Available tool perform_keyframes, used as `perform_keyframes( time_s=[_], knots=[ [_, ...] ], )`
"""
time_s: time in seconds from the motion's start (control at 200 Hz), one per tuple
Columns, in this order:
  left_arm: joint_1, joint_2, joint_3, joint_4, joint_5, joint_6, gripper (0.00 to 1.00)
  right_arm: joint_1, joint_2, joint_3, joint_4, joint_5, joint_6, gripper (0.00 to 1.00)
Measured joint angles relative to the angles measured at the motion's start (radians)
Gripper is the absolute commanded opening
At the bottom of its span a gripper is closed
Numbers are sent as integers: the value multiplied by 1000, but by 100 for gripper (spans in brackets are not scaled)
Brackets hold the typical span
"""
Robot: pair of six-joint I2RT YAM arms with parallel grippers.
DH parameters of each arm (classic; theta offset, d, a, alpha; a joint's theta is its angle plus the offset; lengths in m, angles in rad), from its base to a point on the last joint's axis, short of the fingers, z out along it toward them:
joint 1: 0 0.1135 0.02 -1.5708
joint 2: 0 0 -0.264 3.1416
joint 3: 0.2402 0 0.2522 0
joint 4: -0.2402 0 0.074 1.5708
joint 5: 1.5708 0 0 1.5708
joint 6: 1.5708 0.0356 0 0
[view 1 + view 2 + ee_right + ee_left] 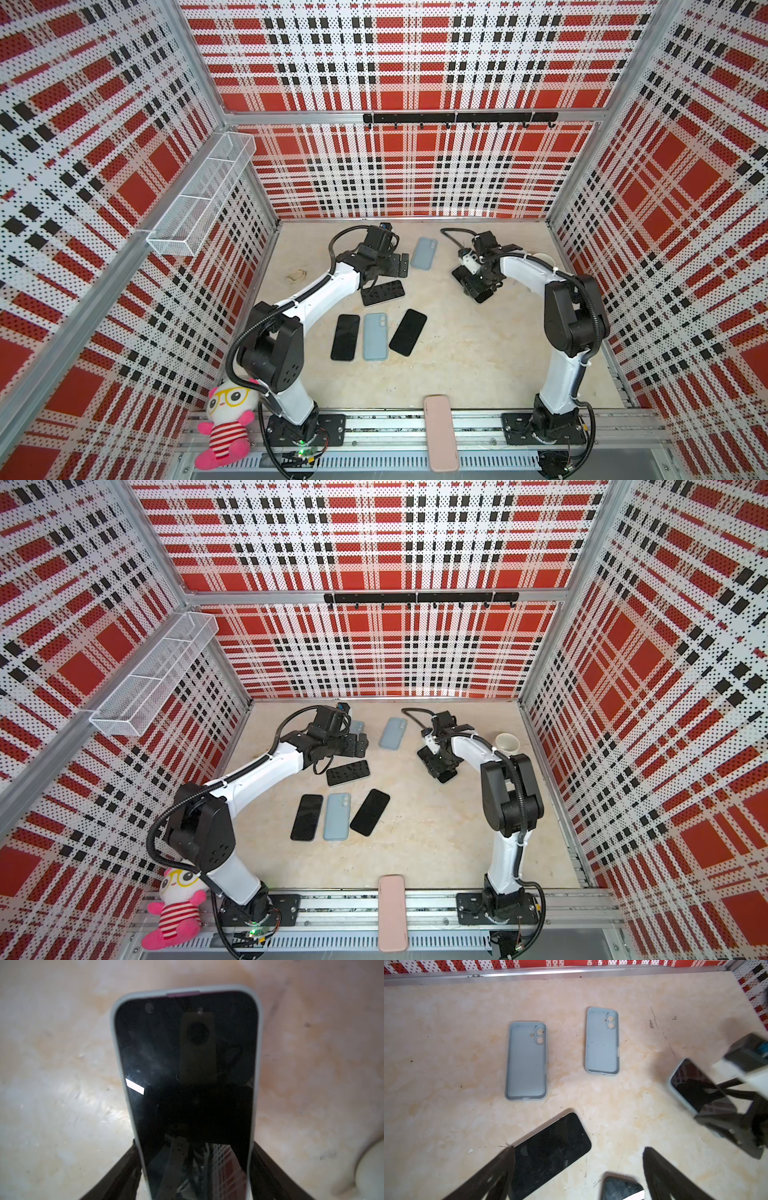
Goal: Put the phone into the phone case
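My right gripper is shut on a black phone that sits in a pale blue-grey phone case, one finger on each long side. Both top views show this at the right rear of the table. My left gripper hangs open and holds nothing. Under it lies a bare black phone. Beyond it two empty pale blue cases lie open side up.
Mid-table lie a black phone, a pale blue case open side up and another black phone. A pink case rests on the front rail beside a plush toy. A cream cup stands right of the right arm.
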Motion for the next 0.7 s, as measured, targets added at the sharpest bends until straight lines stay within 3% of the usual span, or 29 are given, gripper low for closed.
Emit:
perform_keyframes(
  time_s=[0.22, 0.401, 0.521, 0.586, 0.701],
  knots=[
    [21, 7, -62, -14, -14, 53, 99, -106, 78, 167, 43, 34, 195, 69],
    [24, 7, -69, -31, -24, 79, 94, -121, 229, 344, 74, 68, 307, 71],
    [27, 7, -69, -32, -24, 89, 94, -121, 294, 370, 96, 77, 378, 74],
    [27, 7, -69, -33, -24, 92, 94, -121, 313, 372, 95, 82, 404, 80],
    [27, 7, -69, -33, -24, 92, 94, -118, 330, 379, 103, 84, 428, 100]
  ],
)
